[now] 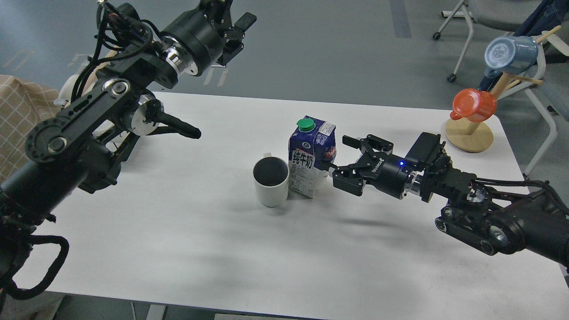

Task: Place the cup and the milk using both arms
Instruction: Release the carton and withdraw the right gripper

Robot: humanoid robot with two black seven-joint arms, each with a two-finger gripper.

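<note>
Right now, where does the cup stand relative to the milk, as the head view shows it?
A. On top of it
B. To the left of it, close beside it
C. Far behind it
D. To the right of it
B: the cup stands upright just left of the milk, almost touching it.

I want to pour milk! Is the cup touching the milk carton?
Cannot tell. In the head view the cup overlaps the milk carton, showing neither gap nor contact.

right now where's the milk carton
In the head view the milk stands upright near the middle of the white table, right beside the cup on its left, with the open right gripper just off its right side.
</note>
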